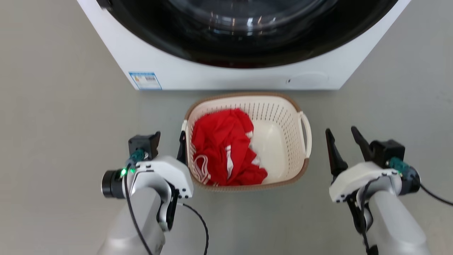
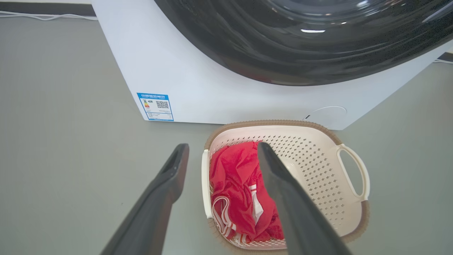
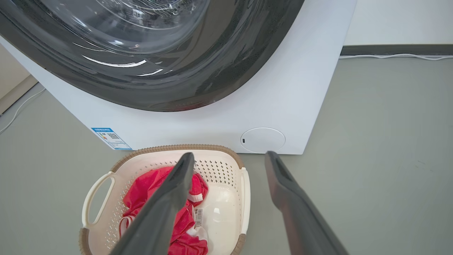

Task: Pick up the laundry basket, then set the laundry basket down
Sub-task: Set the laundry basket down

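Though laundry basket [image 1: 276, 113] shows whole, washing machine [image 1: 212, 76] cropped — left fingers [image 1: 182, 146] half-hidden.

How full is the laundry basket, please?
Partly full: a red garment covers the left half of the laundry basket; its bare bottom shows on the right.
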